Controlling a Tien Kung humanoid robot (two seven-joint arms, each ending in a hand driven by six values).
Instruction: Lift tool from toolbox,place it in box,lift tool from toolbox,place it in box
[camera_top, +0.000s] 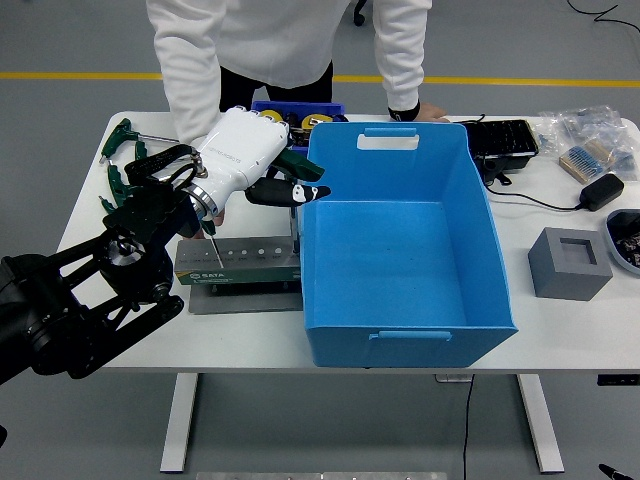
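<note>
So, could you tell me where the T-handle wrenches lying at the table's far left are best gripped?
Grip a T-handle wrench by its green crossbar handle, coming straight down from above. The wrenches lie flat on the table, so the thick handle stands higher than the thin steel shaft and gives the fingers something to close around.

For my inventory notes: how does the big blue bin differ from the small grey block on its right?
The blue bin is large, thin-walled and deep, with handle slots; the grey block is small and thick-walled, with a shallow square recess. The bin is bright blue, the block dull grey. Both stand upright on the white table.
</note>
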